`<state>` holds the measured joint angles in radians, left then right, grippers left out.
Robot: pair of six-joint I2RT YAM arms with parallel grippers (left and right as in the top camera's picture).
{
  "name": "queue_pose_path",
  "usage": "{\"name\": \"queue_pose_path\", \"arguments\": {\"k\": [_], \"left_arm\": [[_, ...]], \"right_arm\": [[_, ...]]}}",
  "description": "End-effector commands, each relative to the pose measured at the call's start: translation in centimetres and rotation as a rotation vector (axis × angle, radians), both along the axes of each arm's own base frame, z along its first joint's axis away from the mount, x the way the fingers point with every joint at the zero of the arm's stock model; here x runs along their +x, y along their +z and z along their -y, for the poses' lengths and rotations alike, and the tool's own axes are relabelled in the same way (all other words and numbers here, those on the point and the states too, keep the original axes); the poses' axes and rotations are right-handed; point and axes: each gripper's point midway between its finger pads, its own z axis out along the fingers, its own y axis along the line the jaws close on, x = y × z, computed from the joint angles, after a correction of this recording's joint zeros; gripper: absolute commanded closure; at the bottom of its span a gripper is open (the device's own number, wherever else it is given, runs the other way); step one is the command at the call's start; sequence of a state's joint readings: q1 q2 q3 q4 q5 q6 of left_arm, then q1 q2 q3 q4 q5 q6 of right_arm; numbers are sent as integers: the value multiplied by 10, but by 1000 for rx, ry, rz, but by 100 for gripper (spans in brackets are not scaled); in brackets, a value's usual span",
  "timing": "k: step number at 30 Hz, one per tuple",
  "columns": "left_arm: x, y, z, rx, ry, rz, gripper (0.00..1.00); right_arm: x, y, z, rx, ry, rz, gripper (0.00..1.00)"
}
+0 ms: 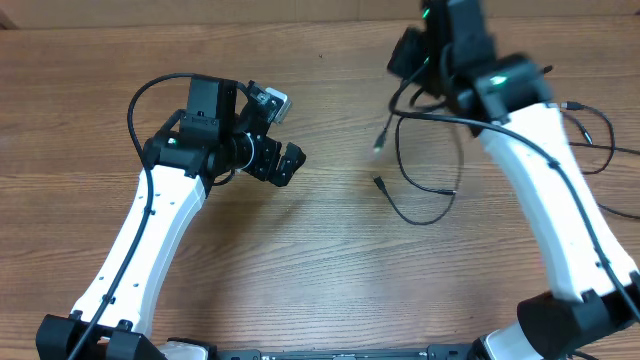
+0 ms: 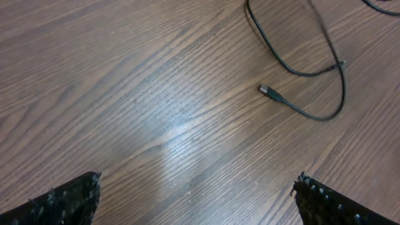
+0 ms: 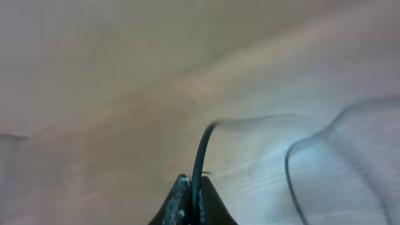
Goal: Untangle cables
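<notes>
On the left of the wooden table point(image 1: 330, 285), the left gripper point(image 1: 283, 133) is released. Its jaws are spread wide with nothing between them, and in the left wrist view its dark fingertips point(image 2: 65, 200) sit at the bottom corners with only bare wood between. Past a stretch of bare wood to its right lie the cables point(image 1: 432, 190). They are thin black cords looping across the table beneath and beside the right arm. One small plug point(image 1: 380, 182) lies flat at the left end of a loop. A second plug end point(image 1: 380, 140) shows just beyond it, too blurred to tell whether it hangs or lies. The right gripper point(image 1: 412, 58), above the far side of the tangle, is clenched on one cord point(image 3: 200, 153). That cord rises from between its pinched tips and curves away in a blurred view. A further loop point(image 1: 592, 135) trails toward the right edge.
</notes>
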<state>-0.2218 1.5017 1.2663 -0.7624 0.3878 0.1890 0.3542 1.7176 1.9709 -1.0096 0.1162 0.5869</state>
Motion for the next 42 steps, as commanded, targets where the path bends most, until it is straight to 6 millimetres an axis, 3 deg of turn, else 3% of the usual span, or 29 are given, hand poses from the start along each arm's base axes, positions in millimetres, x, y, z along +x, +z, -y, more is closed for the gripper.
{"name": "queue_pose_path", "arguments": {"k": [1, 8, 13, 16, 20, 25, 28, 31, 36, 42], "left_arm": [[1, 1, 1, -3, 0, 4, 0], [1, 1, 1, -3, 0, 4, 0], [1, 1, 1, -3, 0, 4, 0], [1, 1, 1, -3, 0, 4, 0], [2, 2, 1, -5, 0, 8, 1], [3, 2, 2, -5, 0, 11, 1], [3, 2, 2, -5, 0, 11, 0], [2, 2, 2, -5, 0, 11, 0], [2, 2, 2, -5, 0, 11, 0], [2, 2, 2, -10, 1, 7, 1]], "right_arm": [[-15, 92, 22, -90, 6, 217, 96], [-53, 212, 64, -184, -101, 513, 96], [-81, 243, 108, -253, -292, 571, 96], [-96, 239, 140, -351, -450, 527, 96], [-123, 219, 180, -488, -663, 408, 96], [-161, 190, 205, -389, -885, 335, 96], [-162, 183, 199, -307, -813, 304, 96], [-168, 181, 207, -250, -804, 287, 96], [-178, 170, 237, -318, -842, 212, 96], [-195, 142, 280, -372, -951, 74, 96]]}}
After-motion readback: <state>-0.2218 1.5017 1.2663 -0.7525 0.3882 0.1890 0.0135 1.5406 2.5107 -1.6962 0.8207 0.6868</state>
